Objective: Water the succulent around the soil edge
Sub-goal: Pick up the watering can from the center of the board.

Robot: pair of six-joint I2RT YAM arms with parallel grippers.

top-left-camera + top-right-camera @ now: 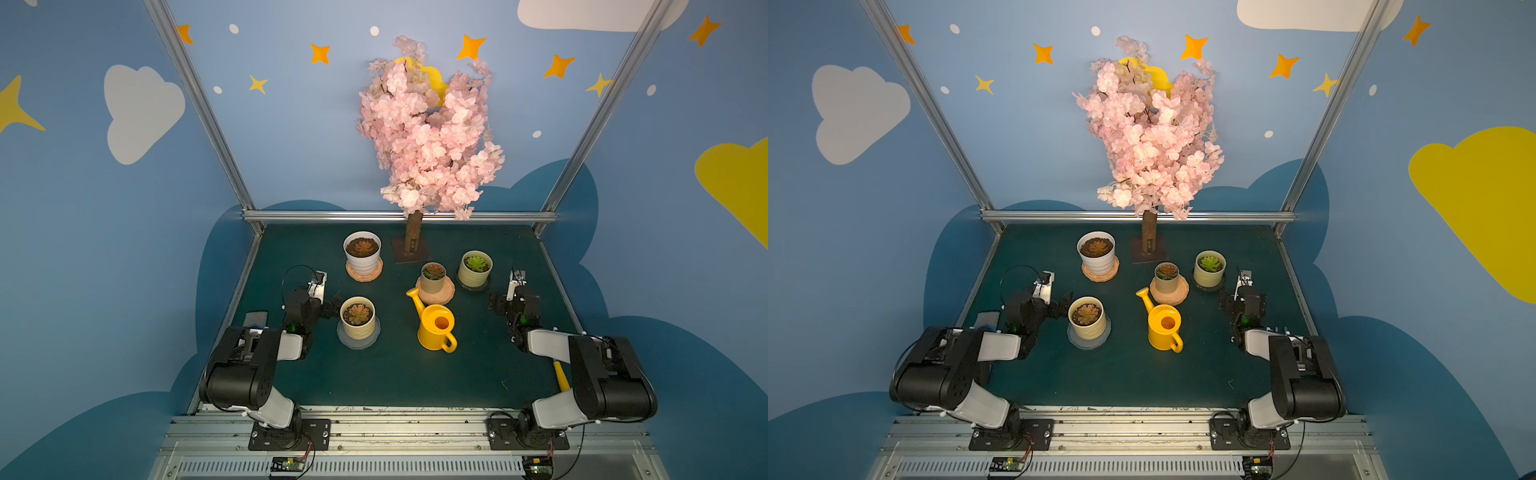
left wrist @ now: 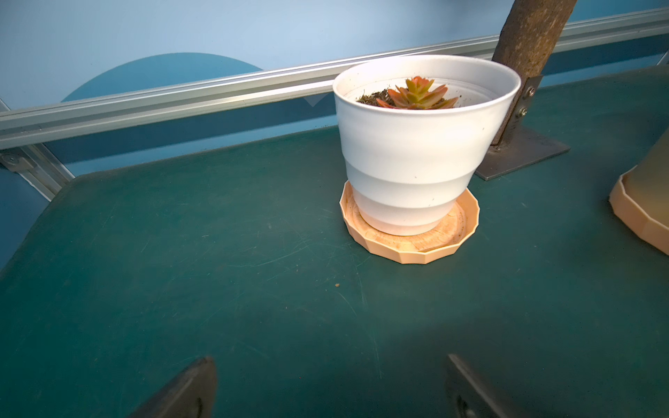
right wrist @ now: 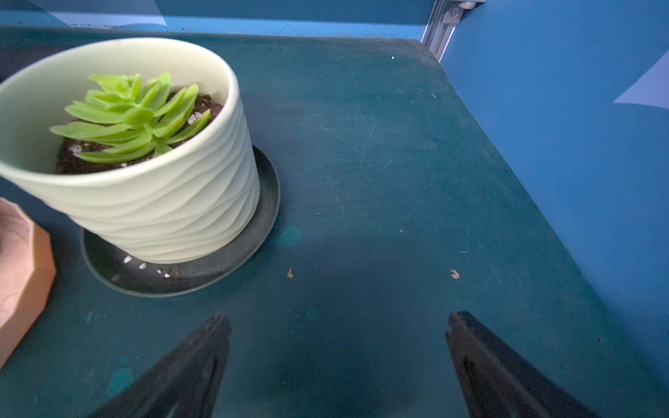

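**Position of the tool.** The watering can stands upright on the table and is held by nothing. Its long axis runs from the spout to the handle. The handle is turned toward the robot and slightly to its right; the spout is turned away.

**State of the end effectors.** The right end effector is released, its jaws spread wide over bare table with nothing between them. It lies on the handle side of the watering can, apart from it, with no obstacle between. The left end effector is likewise released and empty. It lies on the opposite side of the watering can, farther off, and a cream pot stands between the two.

**Assessment.** The right arm is judged the nearer and better placed for grasping the handle.

**Target.** A succulent in a small pot stands just beyond the spout. Other pots stand farther from the watering can, so the intended plant cannot be determined.
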